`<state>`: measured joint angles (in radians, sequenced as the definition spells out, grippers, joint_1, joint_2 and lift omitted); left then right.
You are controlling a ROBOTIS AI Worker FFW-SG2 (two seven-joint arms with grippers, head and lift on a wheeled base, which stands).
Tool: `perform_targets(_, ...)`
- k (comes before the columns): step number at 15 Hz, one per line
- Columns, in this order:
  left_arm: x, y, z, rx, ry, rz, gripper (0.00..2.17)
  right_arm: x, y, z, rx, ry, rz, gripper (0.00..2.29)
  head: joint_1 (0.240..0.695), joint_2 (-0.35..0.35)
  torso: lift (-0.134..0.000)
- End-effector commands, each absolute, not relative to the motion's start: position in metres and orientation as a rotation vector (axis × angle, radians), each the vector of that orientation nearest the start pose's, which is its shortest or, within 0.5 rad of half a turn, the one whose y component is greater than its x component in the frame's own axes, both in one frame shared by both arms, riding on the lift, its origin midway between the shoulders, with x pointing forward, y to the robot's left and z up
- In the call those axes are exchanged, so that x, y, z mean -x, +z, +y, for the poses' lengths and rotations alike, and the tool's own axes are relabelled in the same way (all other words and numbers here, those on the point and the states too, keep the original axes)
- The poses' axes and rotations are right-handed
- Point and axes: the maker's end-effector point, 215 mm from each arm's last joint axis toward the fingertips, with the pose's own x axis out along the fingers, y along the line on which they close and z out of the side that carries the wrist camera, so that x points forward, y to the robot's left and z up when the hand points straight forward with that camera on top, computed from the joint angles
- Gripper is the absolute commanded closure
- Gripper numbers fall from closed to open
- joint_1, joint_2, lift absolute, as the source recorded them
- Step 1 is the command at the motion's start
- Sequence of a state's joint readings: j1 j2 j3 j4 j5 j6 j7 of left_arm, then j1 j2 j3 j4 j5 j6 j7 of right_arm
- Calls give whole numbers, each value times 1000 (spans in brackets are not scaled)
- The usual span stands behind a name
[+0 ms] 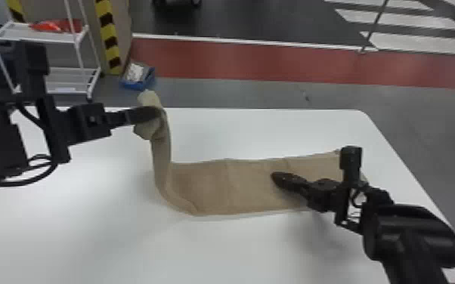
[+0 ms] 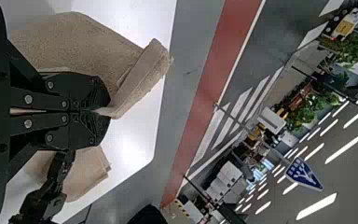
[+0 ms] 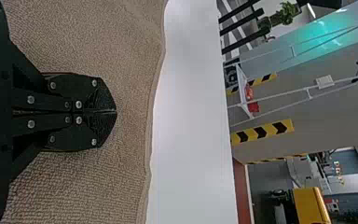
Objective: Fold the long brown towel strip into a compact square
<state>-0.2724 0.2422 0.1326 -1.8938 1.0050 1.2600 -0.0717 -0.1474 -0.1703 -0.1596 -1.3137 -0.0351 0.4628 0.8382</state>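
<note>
— Where's our towel strip [image 1: 204, 189]?
— On the bench [image 1: 87, 234], long axis nine to three o'clock, its nine-o'clock end raised, pinched in our left gripper [image 1: 158, 113].
— So we'd fold towards three?
— Probably; the flat stretch lies at four o'clock from that gripper, the nearer one to the raised end.
— And our right gripper [image 1: 276, 177]?
— Closed, empty, over the flat part. We can't tell if it presses down; its arm hides some cloth.
</note>
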Motion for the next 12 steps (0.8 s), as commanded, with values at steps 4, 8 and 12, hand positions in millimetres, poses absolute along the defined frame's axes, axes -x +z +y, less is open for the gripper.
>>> perform_targets(4, -540, -255, 128, 505, -655, 570, 2142, -537, -486, -178, -225, 675, 551, 1659, 695, -75, -120)
perform_targets(8, -534, -258, 125, 507, -660, 574, 2142, -534, -454, -213, -254, 603, 463, 707, 695, -56, -120)
perform_targets(12, -530, -266, 107, 493, -675, 595, 2142, -543, -393, -274, -212, 556, 276, 39, 695, -111, -120)
